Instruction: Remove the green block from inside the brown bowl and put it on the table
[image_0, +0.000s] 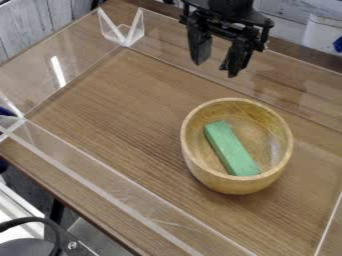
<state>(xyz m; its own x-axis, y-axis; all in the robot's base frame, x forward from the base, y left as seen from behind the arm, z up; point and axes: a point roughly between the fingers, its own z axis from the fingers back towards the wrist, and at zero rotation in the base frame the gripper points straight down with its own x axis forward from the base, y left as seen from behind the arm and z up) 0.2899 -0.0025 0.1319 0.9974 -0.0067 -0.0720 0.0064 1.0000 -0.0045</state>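
The green block (231, 148) lies flat inside the brown bowl (198, 128), running from upper left to lower right across its bottom. The bowl stands on the table (107, 110) at the right of the middle. My gripper (218, 57) hangs above and behind the bowl, pointing down, with its dark fingers apart and nothing between them. It is well clear of the bowl's rim and touches nothing.
Low clear acrylic walls (80, 190) edge the tabletop on the left, front and back. A clear corner piece (123, 30) stands at the far left. Bare wood stretches to the left of the bowl.
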